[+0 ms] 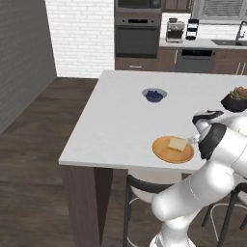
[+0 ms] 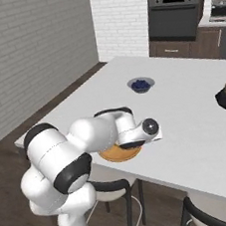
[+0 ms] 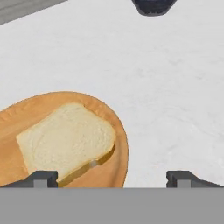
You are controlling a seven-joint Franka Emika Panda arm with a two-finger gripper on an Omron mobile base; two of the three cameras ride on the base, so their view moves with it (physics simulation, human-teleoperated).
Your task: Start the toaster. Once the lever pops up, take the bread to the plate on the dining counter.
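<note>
The bread (image 3: 68,140), a pale golden slice with a browner crust, lies flat on the round orange plate (image 3: 114,168). That plate (image 1: 164,152) sits near the front edge of the white dining counter (image 1: 120,120), with the bread (image 1: 177,144) on its middle. My gripper (image 3: 111,178) hovers just over the plate's right rim, open, with nothing between its fingertips (image 3: 43,178). In the left base view the gripper (image 1: 194,140) is just right of the bread. From the right base view my arm covers most of the plate (image 2: 121,155). The toaster is out of view.
A small pale bowl of blue berries (image 1: 154,94) stands mid-counter. A dark bowl (image 1: 235,100) sits at the right, also seen in the hand view (image 3: 153,5). Black-framed stools (image 1: 144,185) stand under the counter's front edge. A wall oven and worktop lie far behind.
</note>
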